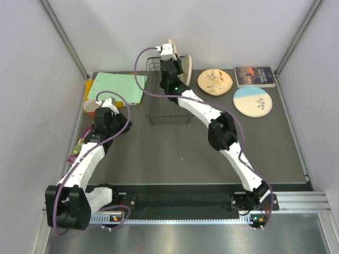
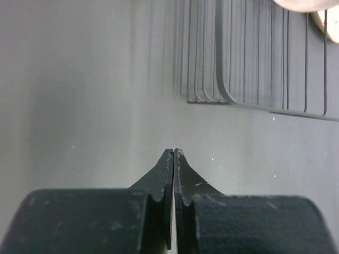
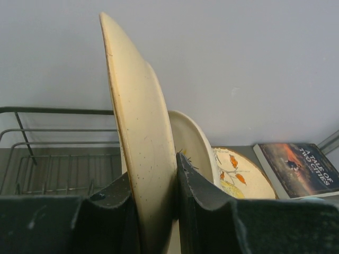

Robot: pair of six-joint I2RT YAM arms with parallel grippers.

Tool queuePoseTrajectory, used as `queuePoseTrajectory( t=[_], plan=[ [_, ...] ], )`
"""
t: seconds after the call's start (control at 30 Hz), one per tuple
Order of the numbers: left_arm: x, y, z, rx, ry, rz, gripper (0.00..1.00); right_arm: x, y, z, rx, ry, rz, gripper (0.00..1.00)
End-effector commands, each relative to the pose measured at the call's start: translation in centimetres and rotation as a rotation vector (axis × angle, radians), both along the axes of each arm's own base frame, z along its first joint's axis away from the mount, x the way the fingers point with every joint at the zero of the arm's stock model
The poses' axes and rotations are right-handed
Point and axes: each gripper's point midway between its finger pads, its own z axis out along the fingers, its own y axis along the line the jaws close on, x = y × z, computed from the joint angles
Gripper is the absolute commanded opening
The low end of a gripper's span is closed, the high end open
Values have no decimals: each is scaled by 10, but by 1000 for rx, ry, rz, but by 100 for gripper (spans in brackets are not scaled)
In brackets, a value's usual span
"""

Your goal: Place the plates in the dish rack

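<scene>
from above, we are mid-loading: the right gripper [image 1: 169, 55] is over the far end of the dish rack [image 1: 168, 106], carrying a cream plate [image 1: 171, 43] on edge. a second plate [image 1: 187, 66] stands at the rack's far right corner. a patterned plate [image 1: 215, 81] and a blue and white plate [image 1: 253, 100] lie flat on the desk [image 1: 159, 153], right of the rack. the left wrist view shows the left gripper [image 2: 174, 154] clenched on nothing, the rack ahead to its right. in the right wrist view the cream plate is pinched upright between the fingers, the rack's wires low to its left. next, we judge, it must come down into a slot, then be let go.
</scene>
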Motion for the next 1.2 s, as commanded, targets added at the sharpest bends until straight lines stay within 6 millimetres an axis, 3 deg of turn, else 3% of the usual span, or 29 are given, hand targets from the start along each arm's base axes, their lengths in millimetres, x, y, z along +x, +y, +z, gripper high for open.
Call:
queuePoseTrajectory(
  t=[0.0, 0.17, 0.57, 0.83, 1.17],
  plan=[
    [5, -3, 18, -33, -73, -4, 0, -43, -11, 147, 232, -276, 25, 0],
    [2, 0, 20, -14, -80, 4, 0, -36, -5, 123, 201, -232, 20, 0],
    [0, 3, 18, -2, -70, 8, 0, -19, -2, 85, 155, -180, 14, 0],
    [0, 5, 11, -1, -51, 20, 0, -6, -8, 55, 132, -125, -4, 0],
    [2, 7, 0, 0, -23, 22, 0, 5, -2, 17, 117, -66, 13, 0]
  ],
)
